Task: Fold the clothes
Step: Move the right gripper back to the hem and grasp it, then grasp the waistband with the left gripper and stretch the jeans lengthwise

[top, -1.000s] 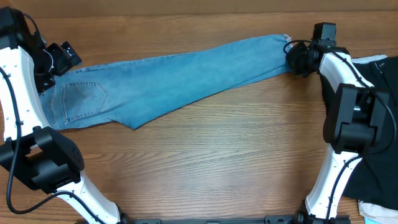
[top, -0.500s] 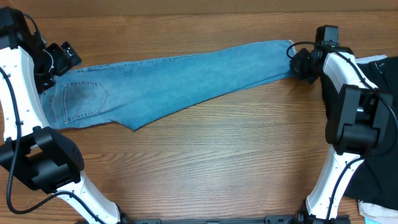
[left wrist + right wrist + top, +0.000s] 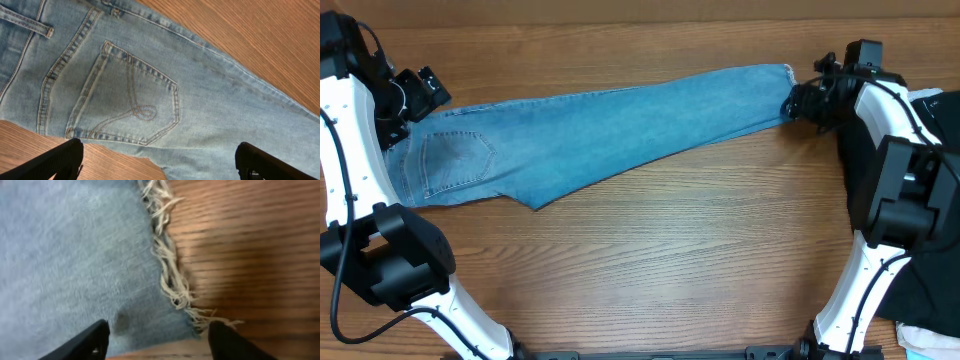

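The clothes, light blue jeans (image 3: 600,130), lie flat across the back of the wooden table, waist at the left and one leg running right to a frayed hem (image 3: 785,72). My left gripper (image 3: 420,95) hovers open over the seat, where a back pocket (image 3: 125,95) shows between its wide-set fingers (image 3: 65,160). My right gripper (image 3: 802,102) stands open just off the leg's end. Its view shows the denim (image 3: 75,245) and the frayed hem (image 3: 170,275) lying free on the wood, and nothing is pinched between its fingertips (image 3: 95,337).
A large black garment (image 3: 930,200) lies at the table's right edge, under and behind the right arm. A small white cloth (image 3: 920,340) shows at the bottom right corner. Bare wood (image 3: 670,260) stretches in front of the jeans.
My right gripper has opened, let go of the leg's hem and drawn a little to the right. The hem now lies flat. The left arm has not moved.
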Controlling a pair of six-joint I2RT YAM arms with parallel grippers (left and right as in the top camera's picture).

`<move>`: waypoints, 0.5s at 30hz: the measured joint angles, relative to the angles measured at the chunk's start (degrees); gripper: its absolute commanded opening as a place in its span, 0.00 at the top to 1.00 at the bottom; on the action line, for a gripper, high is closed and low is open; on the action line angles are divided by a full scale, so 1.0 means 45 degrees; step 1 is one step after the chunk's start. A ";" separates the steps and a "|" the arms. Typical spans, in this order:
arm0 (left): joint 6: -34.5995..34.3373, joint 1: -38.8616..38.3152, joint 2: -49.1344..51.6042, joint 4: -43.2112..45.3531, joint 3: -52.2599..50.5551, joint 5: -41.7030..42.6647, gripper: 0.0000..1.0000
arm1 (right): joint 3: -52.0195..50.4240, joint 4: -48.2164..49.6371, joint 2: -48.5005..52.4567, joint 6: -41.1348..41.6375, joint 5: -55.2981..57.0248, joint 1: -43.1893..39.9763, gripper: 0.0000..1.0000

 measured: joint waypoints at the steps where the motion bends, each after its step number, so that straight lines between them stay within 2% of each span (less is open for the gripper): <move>1: 0.0000 0.0000 0.0000 0.0015 0.0000 0.0000 0.00 | 0.0010 -0.0005 0.0053 -0.0029 0.0000 0.0005 0.40; 2: 0.0000 0.0000 0.0000 0.0010 0.0000 0.0000 0.00 | 0.0019 0.0068 0.0073 0.0019 -0.0034 0.0005 0.46; 6: 0.0000 0.0000 0.0000 0.0015 0.0000 0.0000 0.00 | 0.0019 0.0369 0.0151 0.0597 -0.0369 0.0015 0.48; 8: 0.0000 0.0000 0.0000 0.0010 0.0000 0.0000 0.00 | 0.0019 0.0714 0.0243 0.0782 -0.0801 0.0015 0.51; 9: 0.0000 0.0000 0.0000 0.0015 0.0000 0.0000 0.00 | 0.0019 0.0787 0.0267 0.0850 -0.0894 0.0015 0.57; 11: 0.0000 0.0000 0.0000 0.0010 0.0000 0.0000 0.00 | 0.0019 0.1069 0.0316 0.0918 -0.1020 0.0015 0.87; 12: 0.0000 0.0000 0.0000 0.0010 0.0000 0.0000 0.00 | 0.0019 0.1156 0.0335 0.0967 -0.1025 0.0015 0.92; 15: 0.0000 0.0000 0.0000 0.0010 0.0000 0.0000 0.00 | 0.0019 0.1132 0.0340 0.0981 -0.1035 0.0015 0.96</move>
